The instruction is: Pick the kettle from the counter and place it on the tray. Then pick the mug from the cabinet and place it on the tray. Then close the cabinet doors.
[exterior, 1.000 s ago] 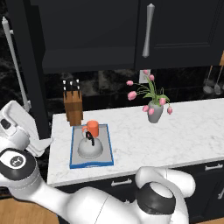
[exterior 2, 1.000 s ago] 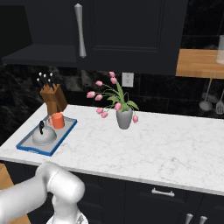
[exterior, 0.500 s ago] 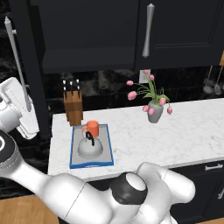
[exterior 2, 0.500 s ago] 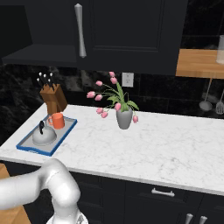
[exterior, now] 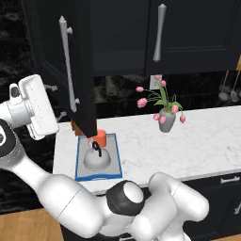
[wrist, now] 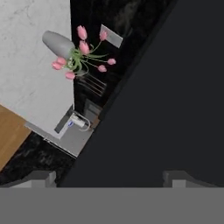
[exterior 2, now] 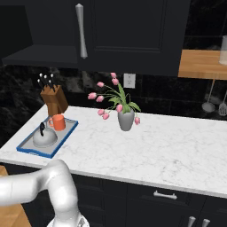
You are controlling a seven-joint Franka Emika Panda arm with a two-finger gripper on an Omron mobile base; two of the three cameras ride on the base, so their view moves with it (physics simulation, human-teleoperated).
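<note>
Both base views overlook the counter obliquely.

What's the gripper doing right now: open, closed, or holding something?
Gripper: cannot tell whether open or closed; its jaws are hidden where the hand meets the left cabinet door. Nothing visibly held; kettle and mug sit on the tray.

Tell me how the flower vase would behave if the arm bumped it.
The flower vase looks narrow and tall, and its tulips lean to one side, so it would probably tip easily. On the smooth counter it may slide first.

Marble counter with tray, vase, knife block
</note>
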